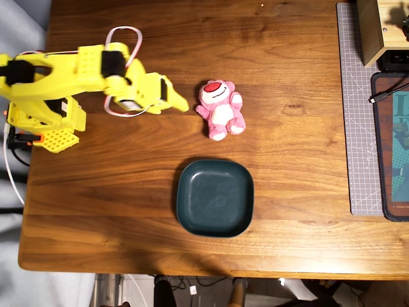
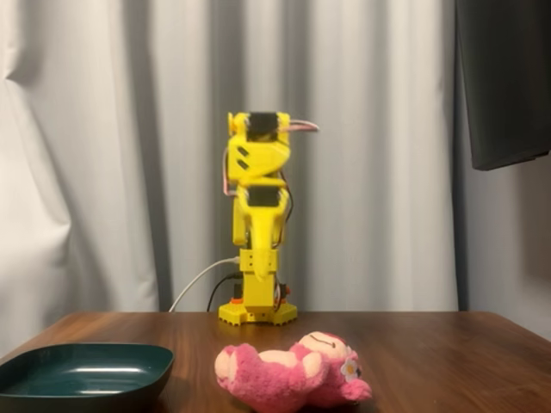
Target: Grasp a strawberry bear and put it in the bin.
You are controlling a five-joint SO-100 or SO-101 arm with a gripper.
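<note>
The strawberry bear (image 1: 220,110) is a small pink plush with a white muzzle and red nose. It lies on its back on the wooden table, also seen low in the fixed view (image 2: 288,376). The bin (image 1: 215,197) is a dark teal rounded-square dish, empty, just in front of the bear in the overhead view and at the lower left in the fixed view (image 2: 82,372). My yellow gripper (image 1: 183,105) sits left of the bear with a small gap. Its jaws look shut and empty. In the fixed view the arm (image 2: 258,215) stands folded behind the bear.
A grey cutting mat (image 1: 358,109) runs along the table's right side, with a light wooden box (image 1: 377,29) at the top right and a dark pad (image 1: 391,147) with a cable. The arm's base (image 1: 45,118) is at the left edge. A white curtain (image 2: 103,155) hangs behind.
</note>
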